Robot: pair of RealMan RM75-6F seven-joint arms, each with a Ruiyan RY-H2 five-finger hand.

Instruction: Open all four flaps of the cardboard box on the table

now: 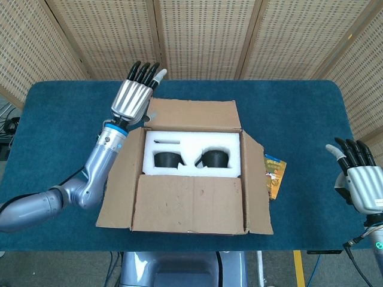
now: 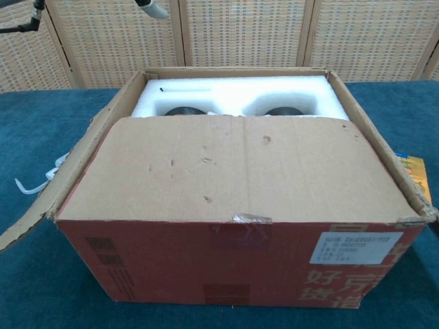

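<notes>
The cardboard box sits mid-table on the blue cloth. Its far flap leans back away from the opening. The left flap and right flap splay outward. The near flap lies flat over the front half of the box, also plain in the chest view. White foam with two black items shows inside. My left hand is at the far left corner, fingers straight, beside the far flap's edge and holding nothing. My right hand hovers open at the table's right edge, far from the box.
A yellow printed packet lies on the cloth against the box's right side. A thin white strip lies by the left flap in the chest view. Wicker screens stand behind the table.
</notes>
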